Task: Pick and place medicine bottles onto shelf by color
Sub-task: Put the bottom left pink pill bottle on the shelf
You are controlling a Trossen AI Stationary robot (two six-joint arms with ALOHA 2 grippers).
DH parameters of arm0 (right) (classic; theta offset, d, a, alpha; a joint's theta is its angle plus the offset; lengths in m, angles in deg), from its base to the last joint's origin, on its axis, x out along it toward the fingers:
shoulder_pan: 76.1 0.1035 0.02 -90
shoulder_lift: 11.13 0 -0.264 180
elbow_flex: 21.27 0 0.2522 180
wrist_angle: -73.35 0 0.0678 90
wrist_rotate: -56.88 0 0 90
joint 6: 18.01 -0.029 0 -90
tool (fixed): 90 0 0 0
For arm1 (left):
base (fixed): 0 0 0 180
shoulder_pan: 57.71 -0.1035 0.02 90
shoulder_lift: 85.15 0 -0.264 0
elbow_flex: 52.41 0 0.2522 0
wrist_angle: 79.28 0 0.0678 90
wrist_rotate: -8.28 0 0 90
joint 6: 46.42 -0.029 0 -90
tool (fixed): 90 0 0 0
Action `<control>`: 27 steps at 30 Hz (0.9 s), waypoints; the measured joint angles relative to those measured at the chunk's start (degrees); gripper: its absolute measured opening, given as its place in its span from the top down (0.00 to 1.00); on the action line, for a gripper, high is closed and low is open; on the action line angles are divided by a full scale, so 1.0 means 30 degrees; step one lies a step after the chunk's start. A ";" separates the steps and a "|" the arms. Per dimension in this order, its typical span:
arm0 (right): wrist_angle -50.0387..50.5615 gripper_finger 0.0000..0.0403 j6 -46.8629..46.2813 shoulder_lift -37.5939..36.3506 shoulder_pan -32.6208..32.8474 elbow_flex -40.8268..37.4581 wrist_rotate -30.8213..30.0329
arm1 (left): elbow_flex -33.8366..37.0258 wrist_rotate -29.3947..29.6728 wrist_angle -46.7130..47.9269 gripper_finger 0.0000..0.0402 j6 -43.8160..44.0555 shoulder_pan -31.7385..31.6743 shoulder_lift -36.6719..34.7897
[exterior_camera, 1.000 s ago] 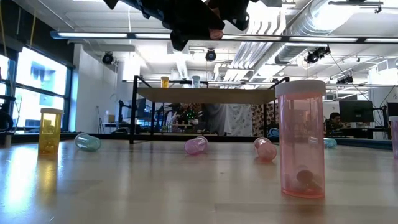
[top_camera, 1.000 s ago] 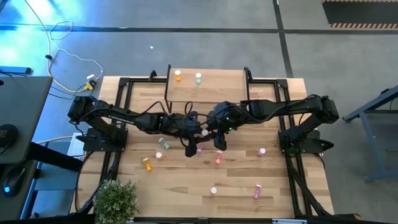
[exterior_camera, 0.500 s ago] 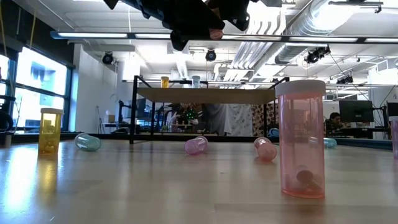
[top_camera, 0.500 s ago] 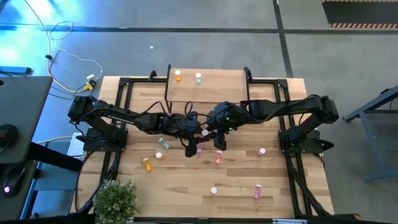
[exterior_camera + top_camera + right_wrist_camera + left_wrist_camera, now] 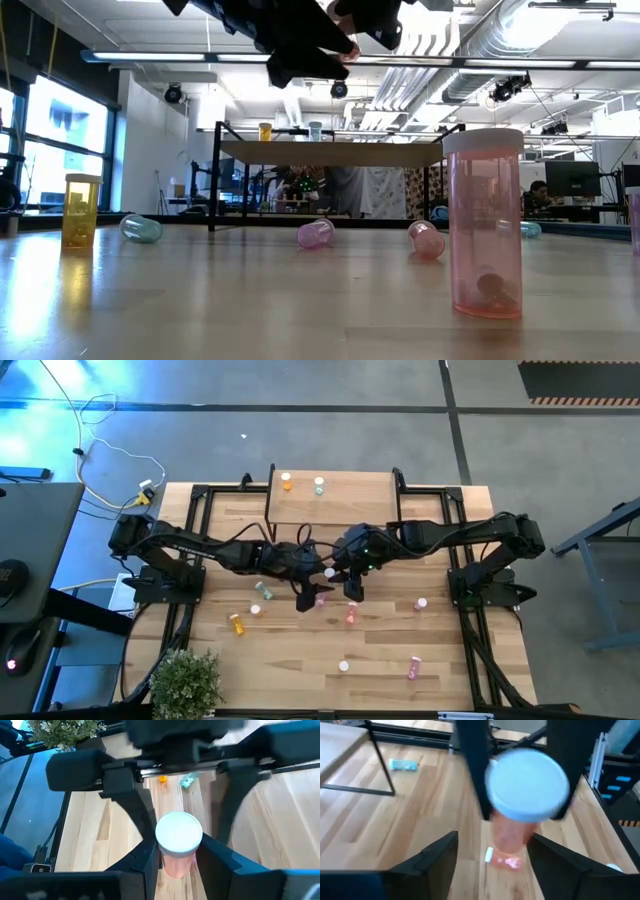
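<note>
A salmon-red medicine bottle [image 5: 175, 862] with a pale cap [image 5: 527, 785] hangs above the table's middle, and my right gripper [image 5: 177, 854] is shut on it. My left gripper [image 5: 492, 840] faces it from the table's left side, open. Its fingers stand on either side of the bottle's lower end without touching it. The shelf [image 5: 350, 500] stands at the far edge, with an orange bottle [image 5: 286, 482] and a pale green bottle [image 5: 319, 485] upright on it. A pink bottle [image 5: 315, 233] lies on its side on the table under the grippers. My right gripper pinches the salmon-red bottle between its two fingers, on the body's sides just under the cap [image 5: 167, 859]. The fingers [image 5: 147, 857] slant down from the table's right side. The bottle is lifted clear of the table, cap end up and toward the wrist.
Loose bottles lie about the table: one pale green [image 5: 264, 590] and two orange ones [image 5: 237, 623] at the left, salmon and pink ones [image 5: 351, 615] [image 5: 413, 668] [image 5: 421, 603] at the middle and right. A potted plant [image 5: 185, 680] stands at the near left corner.
My left gripper has opened and let go of the salmon-red bottle, which stays in the air in my right gripper. Neither arm has shifted.
</note>
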 joint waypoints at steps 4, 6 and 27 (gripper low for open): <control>0.0015 0.74 0.0000 -0.0007 -0.0015 0.0000 -0.0508 | 0.0000 -0.0010 0.0604 0.38 -0.0011 -0.0472 -0.0487; -0.0035 0.74 0.0006 -0.0007 -0.0007 0.0000 -0.0778 | 0.0000 -0.0131 0.0998 0.37 -0.0144 -0.0716 -0.0798; -0.0672 0.77 -0.1089 -0.0064 -0.0027 -0.0007 -0.2265 | 0.0006 -0.0488 0.3706 0.39 -0.1687 -0.1501 -0.2041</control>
